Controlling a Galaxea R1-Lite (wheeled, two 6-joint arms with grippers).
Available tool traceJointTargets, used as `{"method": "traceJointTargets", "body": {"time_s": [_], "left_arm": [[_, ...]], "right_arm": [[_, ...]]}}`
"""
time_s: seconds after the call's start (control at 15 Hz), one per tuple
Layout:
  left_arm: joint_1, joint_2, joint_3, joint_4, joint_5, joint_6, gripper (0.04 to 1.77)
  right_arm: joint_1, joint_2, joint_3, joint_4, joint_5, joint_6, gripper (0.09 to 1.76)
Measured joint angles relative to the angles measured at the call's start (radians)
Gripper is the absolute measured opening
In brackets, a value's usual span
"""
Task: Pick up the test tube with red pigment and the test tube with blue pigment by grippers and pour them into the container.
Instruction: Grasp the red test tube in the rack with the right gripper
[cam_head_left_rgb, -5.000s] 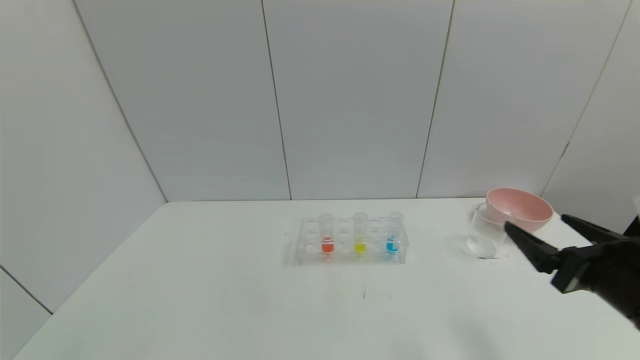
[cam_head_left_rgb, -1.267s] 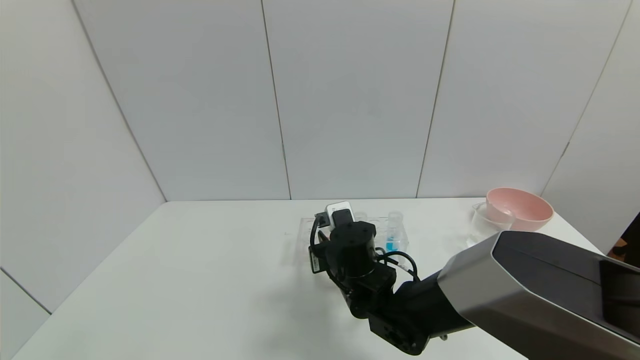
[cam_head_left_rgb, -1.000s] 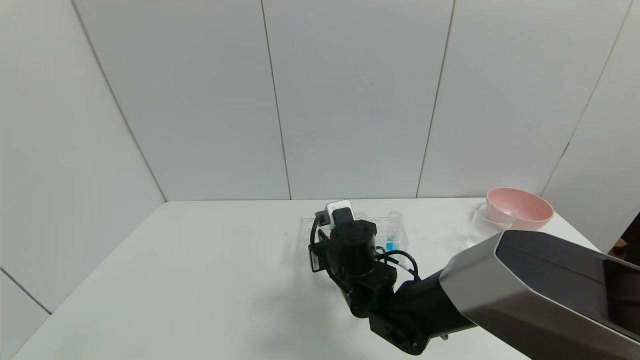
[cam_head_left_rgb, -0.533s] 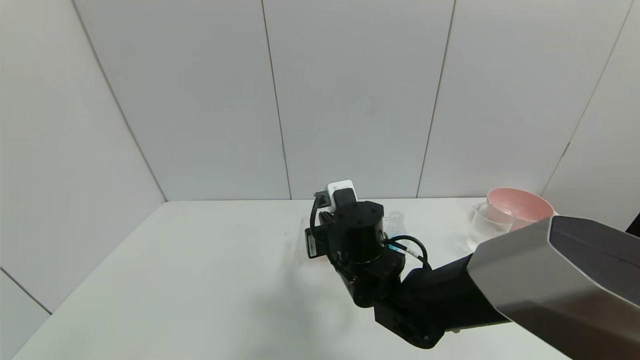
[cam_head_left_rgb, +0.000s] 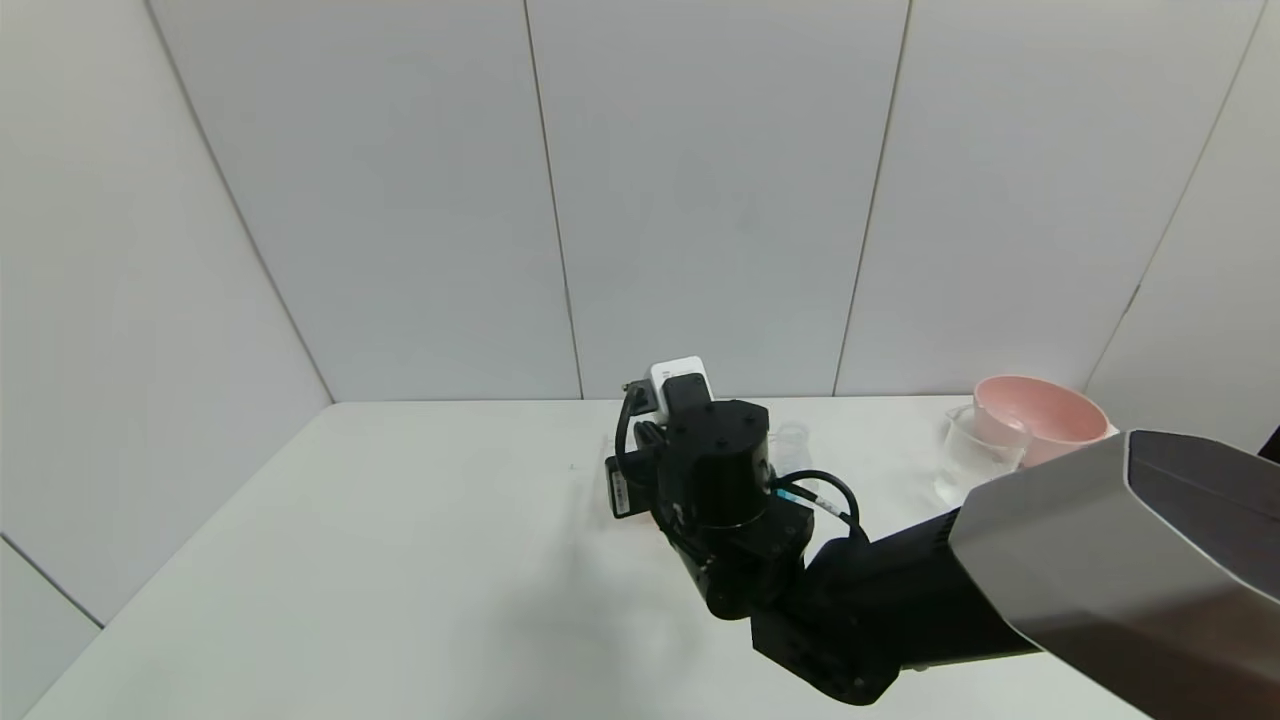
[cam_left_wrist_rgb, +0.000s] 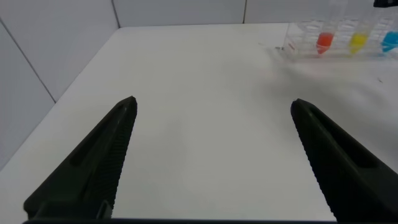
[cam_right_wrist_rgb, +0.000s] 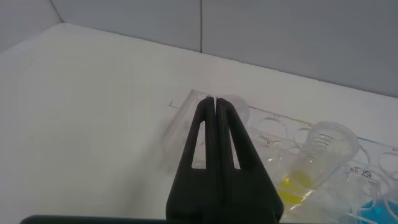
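Red tube (cam_left_wrist_rgb: 324, 40) sits at the rack's (cam_left_wrist_rgb: 292, 46) left end near the bench's (cam_head_left_rgb: 400, 550) back edge; right gripper (cam_right_wrist_rgb: 215, 99) over it, fingers pressed together, grip on its rim unclear, left gripper (cam_left_wrist_rgb: 212, 102) spread and idle: confirm your pinch, then lift it straight and upright.

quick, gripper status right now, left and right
left gripper: open, holding nothing.
right gripper: shut, fingers pressed together over the tube rack; no tube seen between them.

Right arm (cam_head_left_rgb: 900, 590) blocks the rack (cam_left_wrist_rgb: 336, 43); white table (cam_head_left_rgb: 400, 560) lies bare on the left
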Motion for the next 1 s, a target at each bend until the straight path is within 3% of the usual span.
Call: {"method": "traceJointTargets", "body": {"time_s": [0.4, 0.73, 1.0], "left_arm": [[0.0, 0.0, 0.0, 0.0, 0.0, 0.0, 1.76], [0.0, 0.0, 0.0, 0.0, 0.0, 0.0, 1.76], [0.0, 0.0, 0.0, 0.0, 0.0, 0.0, 1.76]], "right_arm": [[-0.002, -0.03, 0.058, -0.002, 0.001, -0.008, 0.11], [0.005, -0.029, 0.08, -0.043, 0.006, -0.005, 0.85], [0.011, -0.019, 0.093, -0.052, 0.002, 0.005, 1.19]]}}
